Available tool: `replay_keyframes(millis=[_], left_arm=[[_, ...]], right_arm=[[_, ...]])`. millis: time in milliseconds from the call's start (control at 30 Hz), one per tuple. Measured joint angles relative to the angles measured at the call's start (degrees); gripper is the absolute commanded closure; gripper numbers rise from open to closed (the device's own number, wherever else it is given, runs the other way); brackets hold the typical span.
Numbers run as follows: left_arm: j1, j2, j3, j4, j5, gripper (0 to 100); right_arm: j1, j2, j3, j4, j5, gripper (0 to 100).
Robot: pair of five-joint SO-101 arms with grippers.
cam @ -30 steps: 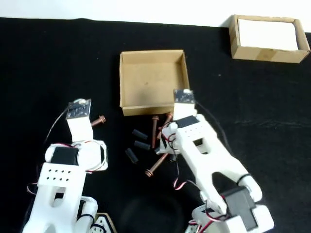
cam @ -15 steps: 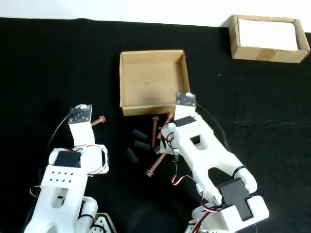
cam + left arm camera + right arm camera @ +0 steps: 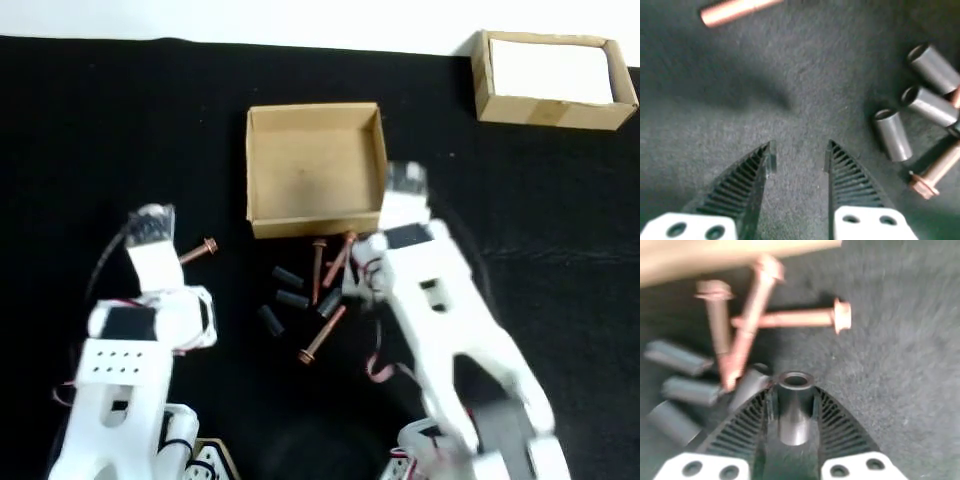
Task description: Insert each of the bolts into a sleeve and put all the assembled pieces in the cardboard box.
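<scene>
Work is near its start, it seems: the cardboard box [image 3: 310,228] in the middle of the black table [image 3: 120,120] has nothing in it, and no bolt sits in a sleeve yet. The right gripper [image 3: 793,390] is clamped on one dark grey sleeve [image 3: 792,415]. It lies along the jaws with its open end at the tips, near the front wall of the box. The left gripper [image 3: 800,147] hangs over bare cloth with its jaws apart and nothing in them. A lone bolt [image 3: 735,10] lies just ahead of it, away from the pile. The next move likely needs the left gripper to pick up a bolt, line it up with the hole of the held sleeve and push it straight in. The hole is small, so the aim must be good. Now the count. There are five sleeves: the held one, one sleeve [image 3: 747,385] just beside it, and three sleeves [image 3: 675,357] in a little row. Four bolts show from above: the lone bolt, two bolts [image 3: 317,265] close together by the box, and one bolt [image 3: 322,337] nearer the arms. The right wrist view has a third bolt [image 3: 800,317] by the box, so five is the likely count. There are two boxes, the open one and a second box [image 3: 545,110] at the far corner with something white in it.
</scene>
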Motion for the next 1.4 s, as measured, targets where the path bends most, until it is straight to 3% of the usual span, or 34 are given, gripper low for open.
replay_keyframes(millis=[167,333,467,667,767,1033,1400], left_arm=[[0.00,2.11,-10.37,6.24,-0.09,100],[0.00,14.42,-23.91,12.48,-1.76,91],[-0.09,30.33,-36.92,17.32,-13.27,84],[-3.34,55.12,-58.81,22.59,-38.68,78],[-4.92,65.41,-68.48,23.21,-44.92,78],[-6.95,84.31,-85.63,28.75,-51.16,78],[-3.08,88.79,-88.53,32.62,-52.40,78]], right_arm=[[0.09,-14.42,-7.12,9.14,2.99,99.1],[0.26,-27.08,-11.08,20.31,3.34,99.1],[3.78,-35.69,-11.08,26.73,3.34,99.1],[13.89,-44.40,-11.08,33.32,3.34,99.1],[16.09,-47.91,-11.08,34.81,3.34,99.1],[16.97,-55.56,-3.69,34.37,3.34,99.1],[16.97,-56.18,0.09,28.13,3.34,99.1]])
